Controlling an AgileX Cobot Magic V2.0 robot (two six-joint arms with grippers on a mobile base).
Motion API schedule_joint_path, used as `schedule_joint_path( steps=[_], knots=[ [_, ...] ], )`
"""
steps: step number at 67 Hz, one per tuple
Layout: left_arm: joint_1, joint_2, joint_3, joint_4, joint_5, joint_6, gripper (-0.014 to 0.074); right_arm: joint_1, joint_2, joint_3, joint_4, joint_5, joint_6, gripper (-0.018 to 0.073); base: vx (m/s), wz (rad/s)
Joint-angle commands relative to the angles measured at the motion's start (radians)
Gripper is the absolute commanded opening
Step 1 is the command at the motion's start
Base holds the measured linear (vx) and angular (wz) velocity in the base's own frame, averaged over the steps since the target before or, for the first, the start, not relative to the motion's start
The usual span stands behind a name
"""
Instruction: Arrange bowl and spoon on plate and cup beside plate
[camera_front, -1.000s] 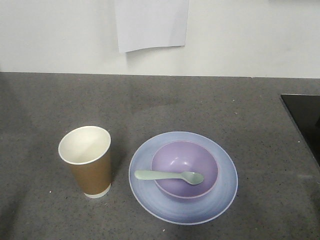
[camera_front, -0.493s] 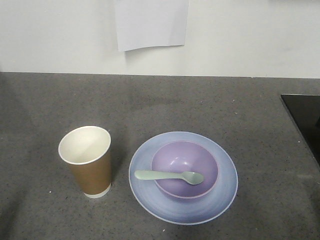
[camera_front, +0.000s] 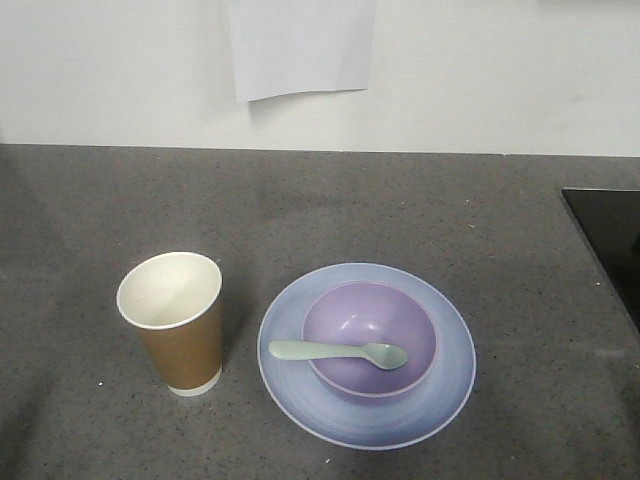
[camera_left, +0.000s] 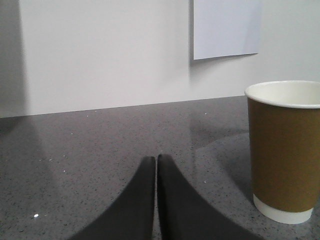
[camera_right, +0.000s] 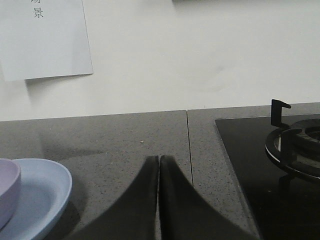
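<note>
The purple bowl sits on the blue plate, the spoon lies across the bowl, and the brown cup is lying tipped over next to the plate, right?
Nearly. The cup is not tipped over: it stands upright on its white base beside the plate, as the front-facing view shows. The rest is right: the bowl sits on the plate and the spoon lies across the bowl.

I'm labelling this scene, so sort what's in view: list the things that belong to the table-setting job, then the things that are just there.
Part of the job:
- plate
- bowl, on the plate
- spoon, lying across the bowl
- cup, upright beside the plate

Just there:
- paper on the wall
- stove, at the counter's right end
</note>
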Motion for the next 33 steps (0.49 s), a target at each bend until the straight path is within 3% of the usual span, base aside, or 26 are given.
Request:
schedule_joint_path(
  steps=[1, 33],
  knots=[
    [0.002, -0.015, -0.008, -0.001, -0.068, -0.012, -0.0008, 0.0, -0.01, 0.002, -0.007, -0.066, 0.001, -0.0003, 0.0, 0.0],
    [0.002, -0.015, -0.008, -0.001, -0.068, -0.012, -0.0008, 0.0, -0.01, 0.002, -0.007, -0.066, 0.001, -0.0003, 0.0, 0.0]
  ],
)
